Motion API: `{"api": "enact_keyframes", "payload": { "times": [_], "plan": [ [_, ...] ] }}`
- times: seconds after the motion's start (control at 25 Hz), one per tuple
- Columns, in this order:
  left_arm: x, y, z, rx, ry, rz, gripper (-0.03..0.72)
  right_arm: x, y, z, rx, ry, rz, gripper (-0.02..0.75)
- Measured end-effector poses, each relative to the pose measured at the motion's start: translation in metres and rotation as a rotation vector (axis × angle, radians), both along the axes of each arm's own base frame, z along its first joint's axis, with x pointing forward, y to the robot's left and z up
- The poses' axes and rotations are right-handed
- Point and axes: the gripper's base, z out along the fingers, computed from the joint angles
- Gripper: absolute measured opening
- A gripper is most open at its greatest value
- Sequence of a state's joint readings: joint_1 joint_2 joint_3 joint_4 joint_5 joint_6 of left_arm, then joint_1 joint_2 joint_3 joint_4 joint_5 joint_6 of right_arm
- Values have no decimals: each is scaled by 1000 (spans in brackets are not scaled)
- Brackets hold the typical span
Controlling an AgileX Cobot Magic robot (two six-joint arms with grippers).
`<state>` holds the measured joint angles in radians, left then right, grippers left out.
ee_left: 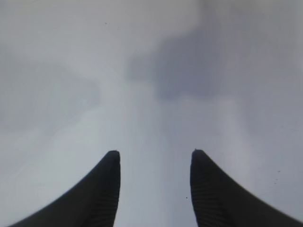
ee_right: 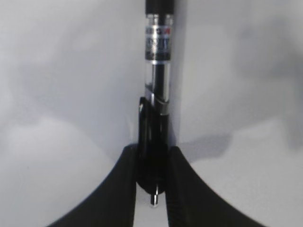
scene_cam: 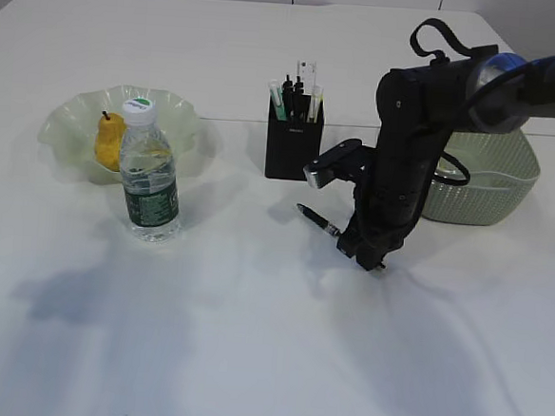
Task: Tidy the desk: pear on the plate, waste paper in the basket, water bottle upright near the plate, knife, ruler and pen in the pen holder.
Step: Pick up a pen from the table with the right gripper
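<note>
Black fingers of the right gripper [ee_right: 151,189] pinch the clip end of the pen [ee_right: 158,71], which lies flat on the white table [scene_cam: 249,339], a little in front of the pen holder [scene_cam: 293,138]. Such an end grip may let the long barrel droop or swivel when lifted, so it could catch the holder's rim or the tools already standing inside. Over bare table, the left gripper [ee_left: 155,189] hangs spread and empty.
</note>
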<state>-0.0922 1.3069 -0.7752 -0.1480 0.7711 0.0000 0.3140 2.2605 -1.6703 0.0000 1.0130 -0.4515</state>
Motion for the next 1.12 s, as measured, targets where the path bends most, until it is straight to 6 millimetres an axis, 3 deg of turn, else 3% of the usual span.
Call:
{"api": "enact_keyframes", "payload": {
  "times": [0.12, 0.2, 0.36, 0.44, 1.12],
  "plan": [
    [0, 0, 0, 0, 0, 0, 340, 0, 0, 0, 0, 0, 0, 116],
    [0, 0, 0, 0, 0, 0, 340, 0, 0, 0, 0, 0, 0, 163],
    [0, 0, 0, 0, 0, 0, 340, 0, 0, 0, 1, -2, 0, 387],
    [0, 0, 0, 0, 0, 0, 340, 1, 0, 0, 3, -8, 0, 440],
    [2, 0, 1, -1, -25, 3, 340, 3, 0, 0, 2, -30, 4, 430]
  ]
}}
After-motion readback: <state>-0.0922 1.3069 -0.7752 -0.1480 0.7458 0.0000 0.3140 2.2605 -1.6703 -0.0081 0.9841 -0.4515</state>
